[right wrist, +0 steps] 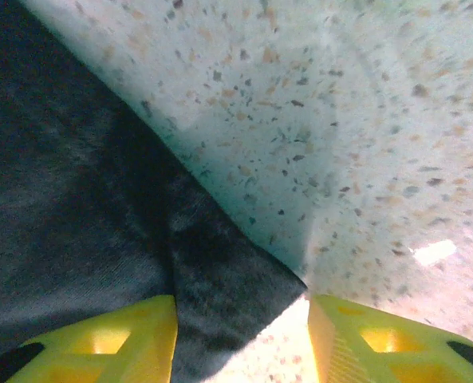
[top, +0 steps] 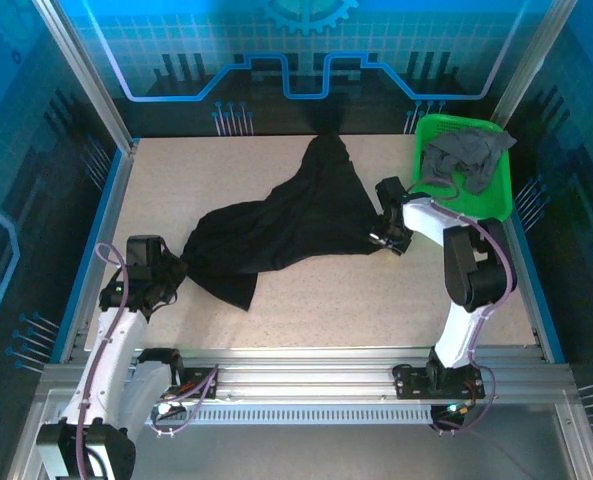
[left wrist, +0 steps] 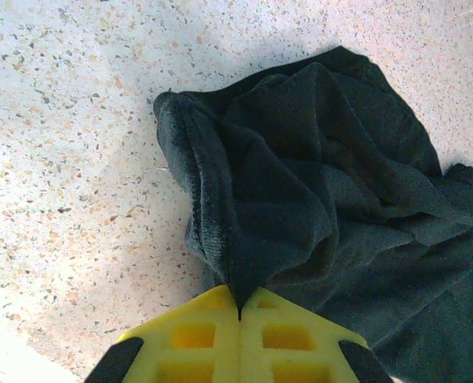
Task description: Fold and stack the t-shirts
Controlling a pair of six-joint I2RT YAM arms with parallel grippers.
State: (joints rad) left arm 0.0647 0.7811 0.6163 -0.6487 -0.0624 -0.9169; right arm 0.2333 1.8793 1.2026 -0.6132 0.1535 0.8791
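at the table's near-left, the left gripper is clamped on a bunched edge of the black t-shirt, which lies crumpled mid-table, its long axis running near-left to right and a narrow peak pointing at the far edge. at its right corner the right gripper is closing its fingers, cloth lying loose between them. far right, the dark grey t-shirt lies heaped in the green basket.

The first t-shirt lies in the basket. The second t-shirt lies on the table, left of the basket.
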